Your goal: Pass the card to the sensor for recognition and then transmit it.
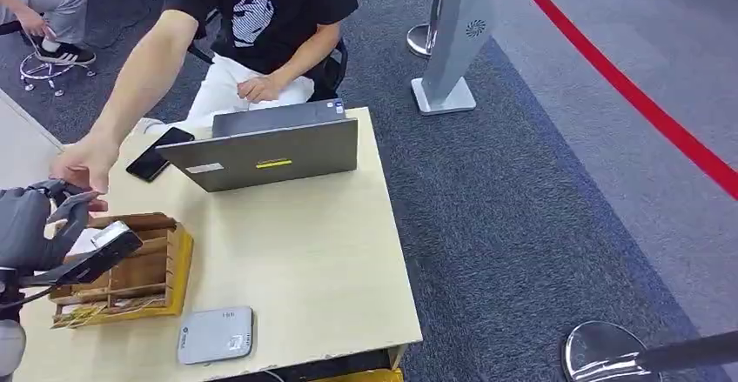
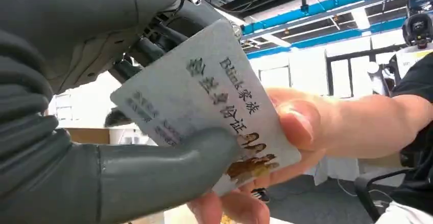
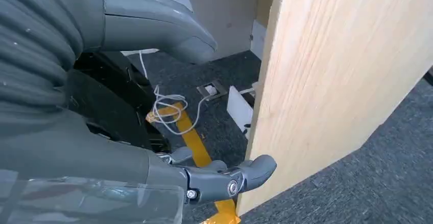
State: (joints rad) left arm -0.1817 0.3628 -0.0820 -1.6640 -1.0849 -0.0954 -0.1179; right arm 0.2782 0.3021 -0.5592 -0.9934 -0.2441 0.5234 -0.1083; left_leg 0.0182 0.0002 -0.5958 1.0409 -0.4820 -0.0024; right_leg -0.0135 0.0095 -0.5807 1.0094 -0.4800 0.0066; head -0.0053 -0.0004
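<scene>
At the left edge of the head view, the left hand (image 1: 35,225) is pinching the card (image 2: 204,101) while a person's hand (image 2: 327,127) is gripping its far end. If the thumb is clamping too long, the card may bend or drop onto the counter (image 1: 305,251). The right hand (image 3: 153,132) is hanging empty, fingers loosely apart, beside the counter's edge.

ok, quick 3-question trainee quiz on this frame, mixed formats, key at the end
1. True or false: the card is touched by both the left hand and a person's hand.
2. What lies on the table nearest the robot? A) laptop B) phone C) grey reader
3. Fill in: the right hand hangs beside the table's wooden ____, holding nothing.

Key: 1 true; 2 C, the grey reader; 3 side.
</scene>
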